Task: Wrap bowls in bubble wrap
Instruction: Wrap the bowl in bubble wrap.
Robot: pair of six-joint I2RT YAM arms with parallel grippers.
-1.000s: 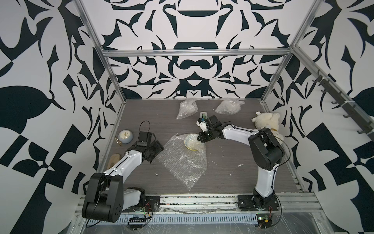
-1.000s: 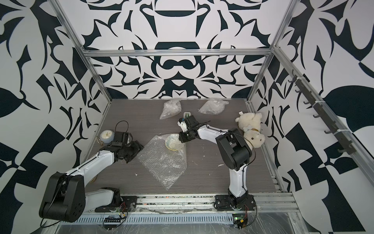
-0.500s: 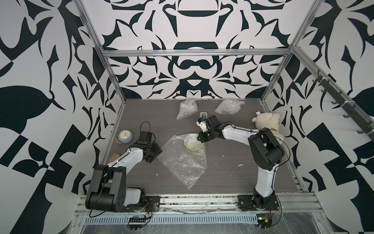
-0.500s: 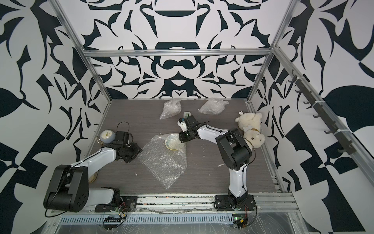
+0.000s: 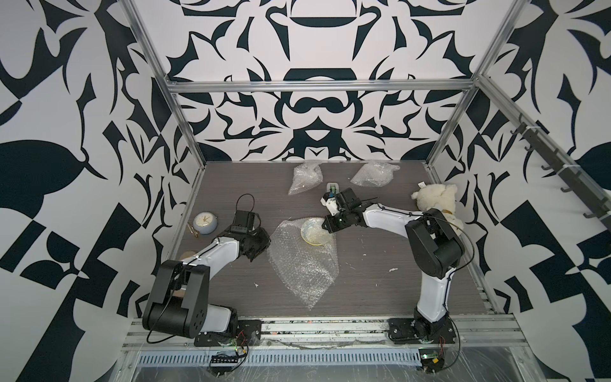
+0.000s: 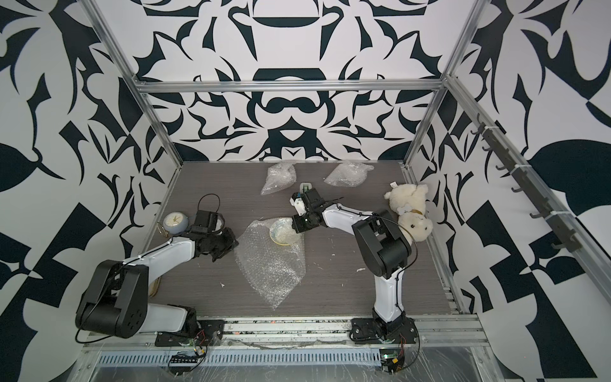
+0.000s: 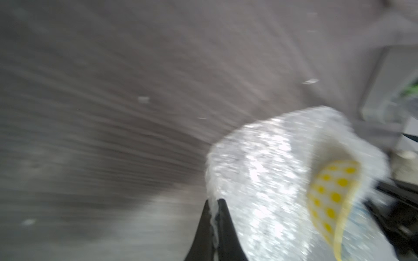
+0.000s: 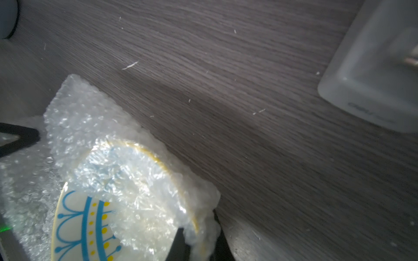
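Bright, even light, both top views sharp; the left wrist view smears with motion blur, bubble wrap [image 7: 267, 171] glinting white.

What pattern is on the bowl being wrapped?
The bowl is white with light blue line motifs, yellow dots and a yellow rim; clearest in the right wrist view.

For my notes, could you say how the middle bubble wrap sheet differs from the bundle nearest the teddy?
The sheet lies mostly flat; the bundle is crumpled shut. The sheet's bowl shows; the bundle's inside is hidden. Left pincer and right pincer pinch the sheet; nothing touches the bundle. Both are bubbled plastic.
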